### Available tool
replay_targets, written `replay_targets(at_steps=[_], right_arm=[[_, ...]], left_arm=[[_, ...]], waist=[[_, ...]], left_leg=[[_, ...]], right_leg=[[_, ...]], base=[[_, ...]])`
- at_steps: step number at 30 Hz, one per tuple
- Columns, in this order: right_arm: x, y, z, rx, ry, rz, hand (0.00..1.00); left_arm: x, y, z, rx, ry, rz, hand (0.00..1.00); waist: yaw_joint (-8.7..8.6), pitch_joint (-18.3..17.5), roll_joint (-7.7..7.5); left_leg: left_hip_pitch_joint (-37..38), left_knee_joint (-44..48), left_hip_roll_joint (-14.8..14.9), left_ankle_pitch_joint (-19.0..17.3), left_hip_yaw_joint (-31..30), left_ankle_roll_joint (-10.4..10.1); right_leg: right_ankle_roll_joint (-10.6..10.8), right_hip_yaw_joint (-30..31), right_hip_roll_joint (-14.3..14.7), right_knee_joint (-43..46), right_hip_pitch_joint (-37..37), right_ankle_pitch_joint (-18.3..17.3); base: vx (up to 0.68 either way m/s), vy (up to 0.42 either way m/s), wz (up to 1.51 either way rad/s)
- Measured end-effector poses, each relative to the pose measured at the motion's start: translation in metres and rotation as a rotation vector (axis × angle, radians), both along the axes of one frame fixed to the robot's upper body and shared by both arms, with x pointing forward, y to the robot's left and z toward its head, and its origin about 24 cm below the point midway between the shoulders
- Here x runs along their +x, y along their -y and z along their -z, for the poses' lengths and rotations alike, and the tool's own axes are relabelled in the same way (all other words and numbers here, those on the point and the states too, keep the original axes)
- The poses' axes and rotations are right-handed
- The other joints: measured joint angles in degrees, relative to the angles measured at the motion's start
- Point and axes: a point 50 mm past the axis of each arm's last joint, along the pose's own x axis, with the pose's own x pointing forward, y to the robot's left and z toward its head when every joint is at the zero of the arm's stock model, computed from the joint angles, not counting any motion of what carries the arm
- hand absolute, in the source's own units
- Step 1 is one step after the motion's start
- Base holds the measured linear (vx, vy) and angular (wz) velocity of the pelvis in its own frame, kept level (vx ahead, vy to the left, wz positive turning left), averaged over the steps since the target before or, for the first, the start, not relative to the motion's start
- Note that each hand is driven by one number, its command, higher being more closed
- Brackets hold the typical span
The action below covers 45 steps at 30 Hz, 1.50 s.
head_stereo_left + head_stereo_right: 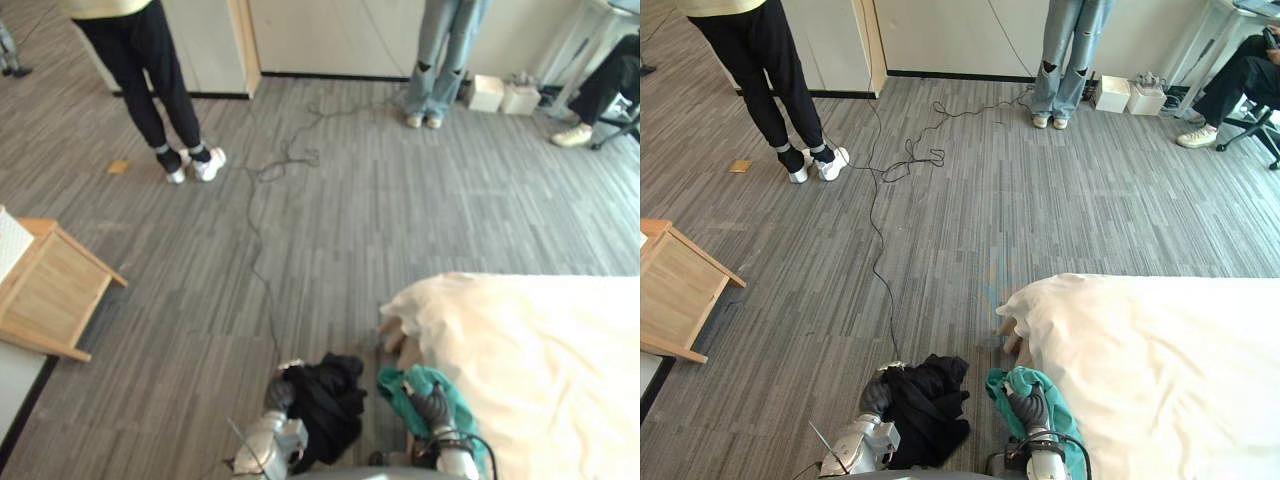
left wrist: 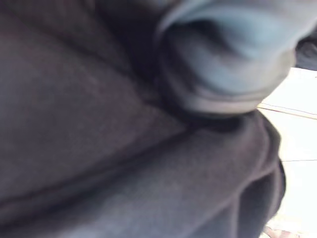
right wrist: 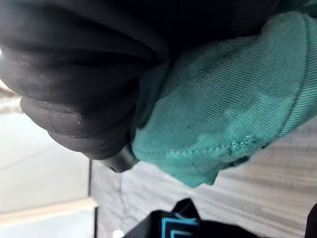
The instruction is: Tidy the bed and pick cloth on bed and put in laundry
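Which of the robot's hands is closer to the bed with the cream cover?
Right. The right hand, at a teal cloth, sits just beside the near corner of the bed; the left hand, at a black cloth, is farther off over the floor.

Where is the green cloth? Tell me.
The green cloth is low in the eye views, at the right hand, between the bed corner and the black cloth.

A cream-covered bed (image 1: 1160,370) and a wooden stand (image 1: 675,290) rest on the grey floor (image 1: 1040,200).
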Motion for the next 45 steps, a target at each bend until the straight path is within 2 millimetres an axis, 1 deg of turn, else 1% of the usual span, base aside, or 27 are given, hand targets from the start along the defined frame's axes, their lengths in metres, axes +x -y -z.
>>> replay_targets(at_steps=[2, 3, 10, 13, 14, 16, 17, 18, 19, 20, 21, 23, 24, 27, 28, 29, 30, 31, 34, 35, 36, 37, 39, 42, 43, 44, 45], right_arm=[[-0.002, -0.001, 0.001, 0.001, -0.008, 0.001, 1.0], [-0.008, -0.001, 0.017, -0.002, -0.106, -0.027, 1.0], [-0.011, 0.002, 0.019, -0.008, -0.122, -0.027, 1.0], [-0.02, 0.006, 0.03, 0.01, -0.191, -0.027, 1.0], [-0.027, 0.008, 0.036, 0.02, -0.24, -0.021, 1.0], [-0.032, 0.012, 0.041, 0.023, -0.278, -0.021, 1.0], [-0.034, 0.015, 0.042, 0.019, -0.292, -0.03, 1.0], [-0.034, 0.019, 0.042, 0.022, -0.299, -0.036, 1.0], [-0.035, 0.021, 0.043, 0.021, -0.305, -0.035, 1.0], [-0.034, 0.022, 0.043, 0.022, -0.31, -0.035, 1.0], [-0.031, 0.026, 0.042, 0.012, -0.306, -0.033, 1.0], [-0.026, 0.035, 0.041, -0.014, -0.292, -0.033, 1.0], [-0.019, 0.039, 0.039, -0.024, -0.276, -0.027, 1.0], [-0.011, 0.042, 0.036, -0.027, -0.256, -0.022, 1.0], [-0.005, 0.041, 0.035, -0.03, -0.244, -0.029, 1.0], [0.003, 0.04, 0.032, -0.031, -0.22, -0.04, 1.0], [0.008, 0.037, 0.03, -0.021, -0.204, -0.045, 1.0], [0.014, 0.031, 0.028, -0.002, -0.186, -0.056, 1.0], [0.018, 0.029, 0.026, -0.003, -0.171, -0.066, 1.0], [0.018, 0.029, 0.026, -0.005, -0.168, -0.068, 1.0], [0.018, 0.03, 0.026, -0.011, -0.169, -0.07, 1.0], [0.017, 0.03, 0.027, -0.012, -0.173, -0.069, 1.0], [0.014, 0.032, 0.028, -0.015, -0.183, -0.066, 1.0], [0.009, 0.032, 0.028, -0.011, -0.186, -0.053, 1.0], [0.009, 0.032, 0.028, -0.009, -0.184, -0.05, 1.0], [0.012, 0.033, 0.025, -0.011, -0.157, -0.047, 1.0], [0.019, 0.034, 0.021, -0.016, -0.132, -0.043, 1.0]], left_arm=[[0.0, 0.002, 0.0, 0.002, 0.0, 0.016, 1.0], [-0.005, 0.002, 0.005, 0.027, -0.034, 0.06, 1.0], [-0.005, 0.002, 0.006, 0.027, -0.041, 0.06, 1.0], [-0.011, 0.001, 0.019, 0.026, -0.118, 0.066, 1.0], [-0.011, -0.002, 0.025, 0.028, -0.154, 0.061, 1.0], [-0.008, -0.005, 0.029, 0.013, -0.188, 0.034, 1.0], [-0.009, -0.006, 0.033, -0.009, -0.215, -0.005, 1.0], [-0.01, -0.01, 0.036, -0.024, -0.24, -0.054, 1.0], [-0.008, -0.014, 0.036, -0.028, -0.248, -0.079, 1.0], [-0.004, -0.017, 0.035, -0.038, -0.243, -0.104, 1.0], [0.0, -0.02, 0.034, -0.04, -0.237, -0.137, 1.0], [0.004, -0.016, 0.03, -0.053, -0.219, -0.137, 1.0], [0.006, -0.013, 0.029, -0.064, -0.211, -0.139, 1.0], [0.007, -0.01, 0.027, -0.066, -0.204, -0.135, 1.0], [0.01, -0.011, 0.025, -0.055, -0.188, -0.134, 1.0], [0.015, -0.011, 0.021, -0.057, -0.166, -0.146, 1.0], [0.019, -0.014, 0.017, -0.049, -0.145, -0.155, 1.0], [0.022, -0.019, 0.014, -0.038, -0.129, -0.173, 1.0], [0.02, -0.02, 0.015, -0.03, -0.135, -0.173, 1.0], [0.019, -0.021, 0.015, -0.024, -0.142, -0.168, 1.0], [0.019, -0.021, 0.016, -0.022, -0.145, -0.165, 1.0], [0.018, -0.022, 0.017, -0.018, -0.152, -0.163, 1.0], [0.013, -0.02, 0.02, -0.008, -0.172, -0.145, 1.0], [0.009, -0.015, 0.023, 0.002, -0.189, -0.102, 1.0], [0.01, -0.014, 0.023, 0.004, -0.189, -0.096, 1.0], [0.011, -0.013, 0.024, 0.005, -0.193, -0.088, 1.0], [0.014, -0.011, 0.025, 0.006, -0.197, -0.081, 1.0]], waist=[[-0.21, -0.3, -0.25], [-0.2, -2.7, 0.91], [-0.12, -2.7, 0.93], [-0.2, -3.1, 0.9], [-0.39, -3.1, 0.51], [-0.13, -1.7, 0.37], [0.35, -0.6, 1.62], [0.59, 0.1, 2.01], [0.33, 0.6, 2.4], [0.27, 1.1, 1.61], [1.04, 1.7, 0.85], [1.37, 1.9, 1.17], [1.34, 2.3, 1.9], [1.43, 2.5, 1.68], [1.97, 2.6, 0.79], [2.62, 3.0, 0.14], [2.78, 3.3, -0.47], [3.38, 3.7, -1.55], [4.57, 3.4, -2.54], [4.4, 3.0, -3.58], [4.27, 3.0, -3.97], [4.1, 3.1, -4.15], [2.94, 3.9, -2.15], [1.14, 4.8, 0.89], [0.92, 4.9, 0.97], [-0.19, 5.0, 1.35], [-0.55, 5.3, 2.15]], left_leg=[[0.6, -0.8, -0.3, 0.0, 0.0, 0.0], [0.0, -1.5, -1.8, 0.3, 2.0, 1.1], [0.6, -1.5, -1.8, -0.4, 3.0, 1.0], [1.8, -1.4, -1.6, -2.4, 6.2, 1.4], [0.5, 2.3, -0.6, -4.7, 10.6, 0.9], [-1.9, 12.1, 1.5, -10.3, 13.6, -0.5], [-3.6, 18.8, 3.4, -13.7, 14.2, -1.8], [-5.4, 26.5, 5.5, -15.8, 15.2, -3.9], [-7.1, 31.5, 6.4, -15.6, 16.4, -4.4], [-9.7, 37.8, 7.8, -14.1, 17.1, -6.9], [-12.7, 42.7, 8.4, -13.9, 18.8, -7.9], [-14.2, 41.1, 9.0, -15.7, 22.1, -4.9], [-15.8, 37.9, 9.5, -16.0, 26.2, -4.4], [-17.6, 28.8, 8.3, -15.2, 33.7, -4.0], [-17.0, 25.4, 5.6, -13.3, 35.6, 3.4], [-17.7, 27.0, 4.9, -13.7, 36.5, 7.1], [-18.7, 29.8, 5.0, -14.7, 36.7, 8.9], [-18.0, 33.7, 5.0, -17.9, 36.7, 9.7], [-13.6, 32.1, 3.4, -21.1, 36.1, 7.9], [-9.8, 27.6, 0.7, -21.9, 34.7, 7.0], [-7.9, 25.5, -0.4, -22.1, 33.8, 6.8], [-4.5, 22.4, -1.9, -22.3, 31.5, 6.3], [3.3, 16.3, -1.8, -21.6, 26.9, 5.0], [9.7, 12.3, 0.4, -20.5, 20.4, 3.2], [10.1, 12.4, 0.9, -20.4, 18.8, 3.0], [10.7, 12.5, 2.1, -20.5, 16.4, 2.2], [11.5, 12.6, 4.0, -21.2, 14.8, 0.3]], right_leg=[[0.2, 0.0, -0.2, -0.9, 1.2, 0.2], [1.7, -0.2, -1.6, -5.9, 2.6, 2.6], [1.6, 0.2, -1.7, -5.9, 3.0, 2.5], [1.8, 1.1, -2.1, -6.0, 4.0, 2.2], [1.8, 0.9, -2.3, -5.9, 4.3, 1.8], [1.0, 0.6, -1.9, -6.0, 5.9, 1.0], [0.6, 0.6, -0.9, -6.0, 7.3, 0.2], [-0.1, 0.4, -0.6, -6.2, 9.1, -1.0], [-0.3, 0.1, -0.4, -6.7, 10.2, -1.3], [-0.4, -0.5, -0.7, -7.0, 11.6, -1.6], [-0.2, -1.3, -1.7, -7.0, 12.2, -2.3], [0.0, -2.1, -2.3, -7.6, 12.8, -3.0], [0.9, -3.3, -3.0, -8.0, 12.8, -3.7], [3.2, -5.5, -5.7, -7.7, 12.8, -5.5], [5.3, -6.6, -7.5, -6.9, 12.8, -6.6], [6.6, -7.6, -8.8, -6.9, 12.9, -6.0], [7.1, -8.3, -9.2, -7.2, 13.4, -5.2], [9.3, -9.3, -9.9, -6.2, 15.6, -3.2], [10.2, -9.1, -12.0, 4.7, 13.3, -2.5], [10.3, -7.6, -14.8, 20.0, 8.0, 0.0], [10.1, -6.5, -16.2, 28.4, 4.9, 2.6], [8.9, -6.2, -17.5, 41.5, -0.3, 2.3], [2.4, -9.3, -16.3, 53.9, -6.6, -1.7], [0.1, -14.6, -14.1, 50.1, -17.4, -7.6], [0.0, -14.7, -14.1, 46.0, -19.7, -7.9], [0.4, -14.7, -13.8, 34.7, -23.0, -7.0], [1.4, -13.3, -13.3, 21.6, -24.6, -3.0]], base=[[0.02, 0.004, 0.01], [0.0, 0.0, 0.0], [0.0, 0.0, -0.08], [0.02, 0.0, -0.18], [0.07, -0.013, 0.03], [0.07, -0.045, 0.0], [0.09, -0.064, -0.14], [0.08, -0.03, 0.0], [0.06, -0.01, 0.27], [0.08, -0.024, 0.4], [0.07, -0.039, 0.3], [0.17, 0.007, 0.25], [0.26, 0.067, 0.32], [0.33, 0.126, 0.37], [0.45, 0.11, 0.36], [0.47, 0.101, 0.37], [0.6, 0.099, 0.37], [0.5, 0.1, 0.29], [0.51, 0.151, 0.18], [0.46, 0.175, 0.4], [0.44, 0.141, 0.63], [0.43, 0.058, 0.57], [0.44, -0.006, 0.7], [0.53, -0.137, 1.05], [0.46, -0.271, 1.21], [0.55, -0.384, 1.42], [0.47, -0.358, 1.46]])
